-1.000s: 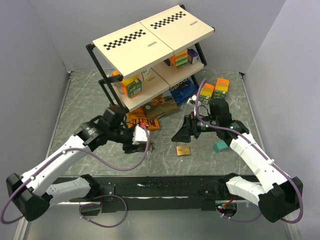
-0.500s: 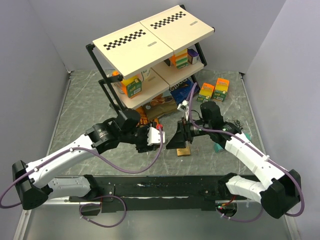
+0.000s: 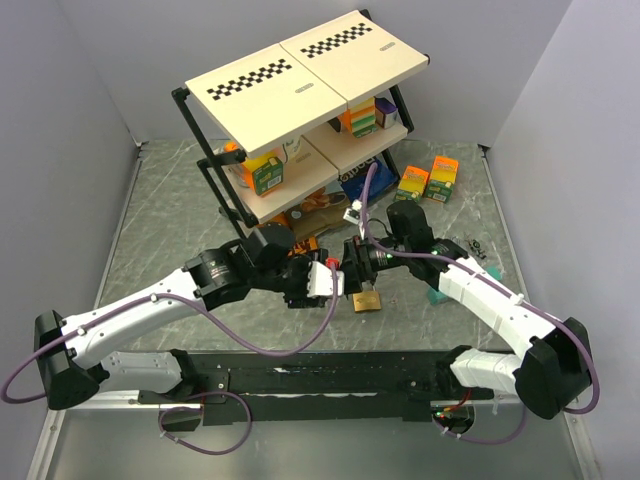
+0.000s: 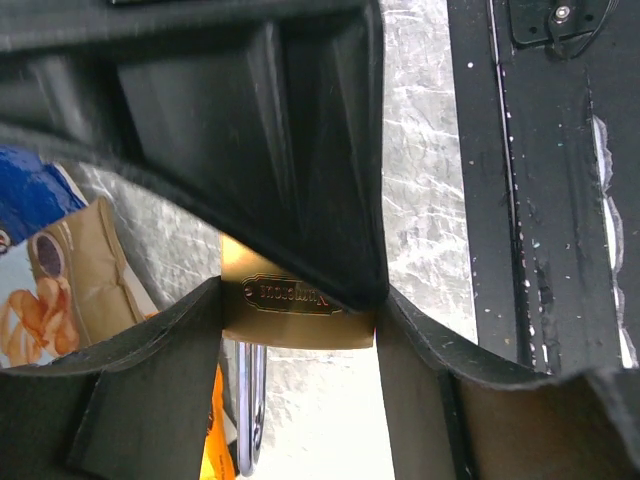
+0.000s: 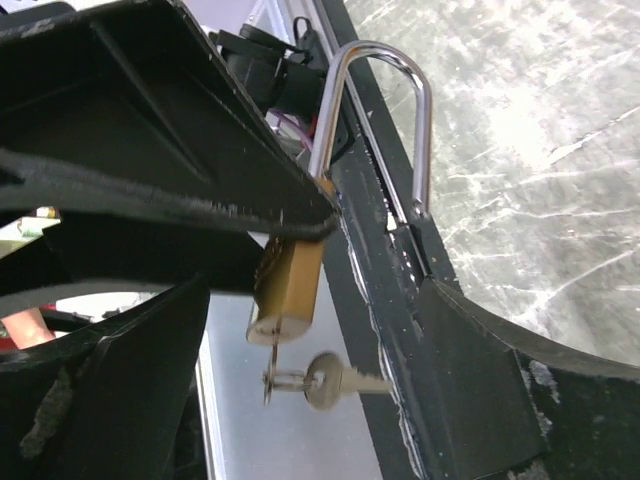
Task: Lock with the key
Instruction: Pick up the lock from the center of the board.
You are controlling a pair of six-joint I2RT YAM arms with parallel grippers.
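the brass padlock [image 3: 366,299] is held up over the middle of the bench [image 3: 170,220], just on the near side of the shelf [image 3: 300,85], with its key [image 5: 322,380] in the keyhole. the left fingers [image 4: 150,350] stand half apart on either side of its body, holding it. the right fingers [image 5: 470,380] are spread wide, with the lock body and shackle [image 5: 424,130] between them.

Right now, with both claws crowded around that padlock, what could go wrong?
The key sticks out of the padlock, untouched; a nudge from the right gripper could knock it out. The shackle looks open, and the left gripper crowds the same spot, so fingers might collide or push the padlock aside.
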